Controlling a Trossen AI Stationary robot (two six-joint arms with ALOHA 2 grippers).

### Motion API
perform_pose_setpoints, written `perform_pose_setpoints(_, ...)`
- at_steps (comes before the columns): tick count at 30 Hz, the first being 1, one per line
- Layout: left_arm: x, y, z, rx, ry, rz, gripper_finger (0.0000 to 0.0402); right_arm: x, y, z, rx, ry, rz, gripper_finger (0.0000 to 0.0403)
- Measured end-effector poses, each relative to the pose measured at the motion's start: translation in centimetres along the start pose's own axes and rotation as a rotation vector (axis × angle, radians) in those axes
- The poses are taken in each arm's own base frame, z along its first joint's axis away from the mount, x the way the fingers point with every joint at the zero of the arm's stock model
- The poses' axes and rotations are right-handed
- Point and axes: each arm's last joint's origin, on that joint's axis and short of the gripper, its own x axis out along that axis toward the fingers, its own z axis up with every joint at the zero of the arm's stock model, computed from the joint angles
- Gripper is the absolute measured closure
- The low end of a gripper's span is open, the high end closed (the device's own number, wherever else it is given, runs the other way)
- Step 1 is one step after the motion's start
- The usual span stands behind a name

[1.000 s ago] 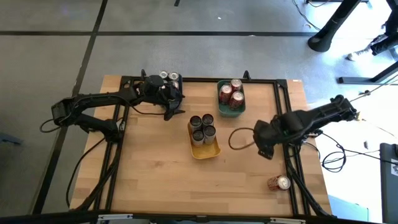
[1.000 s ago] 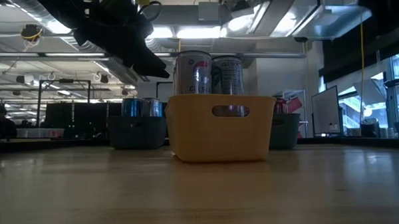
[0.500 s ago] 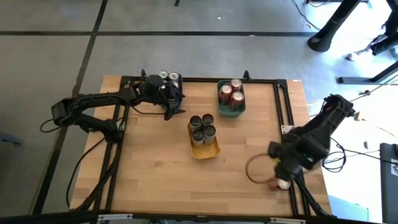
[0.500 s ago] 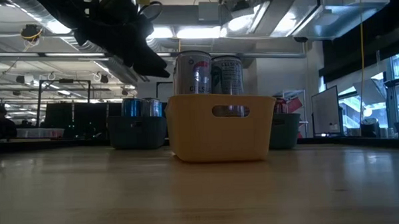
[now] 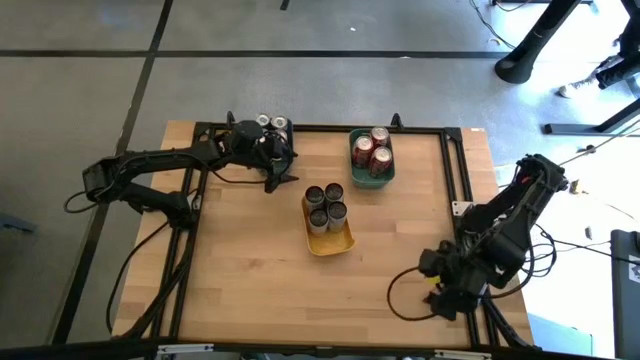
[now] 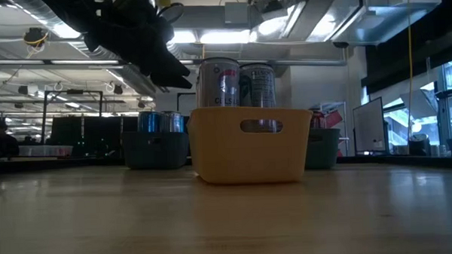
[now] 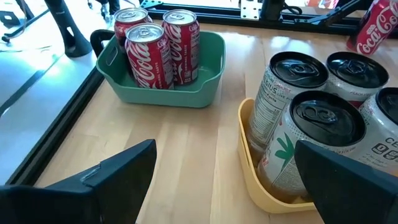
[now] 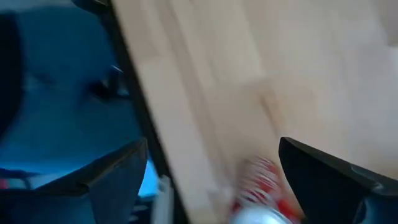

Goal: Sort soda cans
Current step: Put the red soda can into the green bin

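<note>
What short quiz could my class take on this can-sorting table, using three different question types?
1. True or false: the teal bin holds red cans.
2. Which gripper hangs at the table's front right edge? A: left gripper. B: right gripper.
3. Missing word: the loose red can, seen in the right wrist view, lies ___ the teal bin and the yellow bin.

Key: 1 true; 2 B; 3 outside.
</note>
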Motion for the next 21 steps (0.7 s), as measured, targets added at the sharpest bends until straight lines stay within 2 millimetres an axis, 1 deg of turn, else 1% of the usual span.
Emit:
perform_pose_setpoints(7, 0.0, 0.0, 0.0, -0.027, 0.000, 0.000, 0.0031, 1.0, 2.7, 0.6, 0.047, -0.089, 0.177, 0.0042)
perform_pose_setpoints(9, 0.0, 0.0, 0.0, -0.034, -0.001, 0.001, 0.0031, 1.6, 3.3, 0.9, 0.043, -0.083, 0.206, 0.0042)
perform_pose_setpoints(10, 0.0, 0.0, 0.0, -0.040, -0.001, 0.000, 0.0031, 2.0, 3.4, 0.8, 0.028, -0.052, 0.200, 0.0042)
perform_pose_setpoints(11, 0.0, 0.0, 0.0, -0.040, -0.003, 0.001, 0.0031, 2.5, 3.4, 0.7, 0.015, -0.012, 0.173, 0.0042)
perform_pose_setpoints(13, 0.0, 0.0, 0.0, -0.043, -0.002, 0.001, 0.0031, 3.2, 2.6, 0.1, 0.004, 0.087, 0.064, 0.0042)
perform_pose_setpoints(16, 0.0, 0.0, 0.0, -0.062, -0.001, 0.000, 0.0031, 3.6, 1.5, -1.1, -0.014, 0.215, -0.070, 0.0042)
perform_pose_setpoints(18, 0.0, 0.0, 0.0, -0.072, -0.001, 0.000, 0.0031, 3.4, 1.1, -1.9, -0.023, 0.249, -0.135, 0.0042)
perform_pose_setpoints(21, 0.0, 0.0, 0.0, -0.077, 0.000, 0.000, 0.0031, 3.2, 1.0, -2.8, -0.023, 0.266, -0.166, 0.0042)
